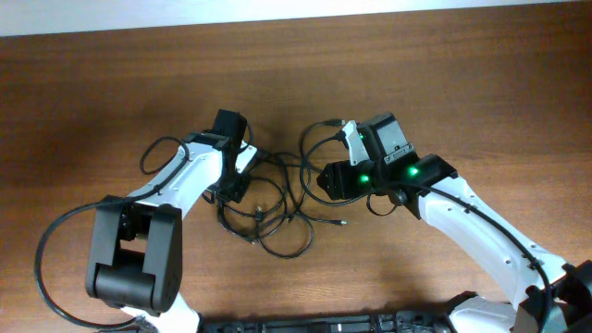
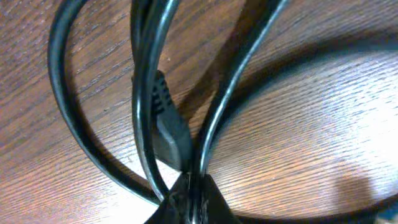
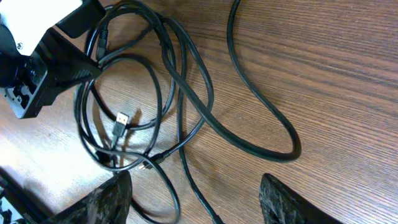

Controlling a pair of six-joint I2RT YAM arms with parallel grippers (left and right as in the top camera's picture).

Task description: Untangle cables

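The cables (image 1: 277, 208) lie as tangled black loops on the wooden table between the two arms. My left gripper (image 1: 239, 185) is at the tangle's left edge, shut on cable strands (image 2: 186, 168) that pass between its fingertips; a black plug body (image 2: 166, 124) lies among them. My right gripper (image 1: 326, 180) is open at the tangle's right side, its fingers (image 3: 196, 196) wide apart above the table with a thin cable strand (image 3: 189, 168) between them, not gripped. A metallic-tipped plug (image 3: 121, 121) and a small plug (image 3: 148, 164) show in the right wrist view.
Thicker black arm wires loop at the left arm's base (image 1: 55, 245) and upper link (image 1: 157, 153). The left gripper's body (image 3: 43, 68) shows at the upper left of the right wrist view. A white strip (image 1: 277, 14) borders the table's far edge.
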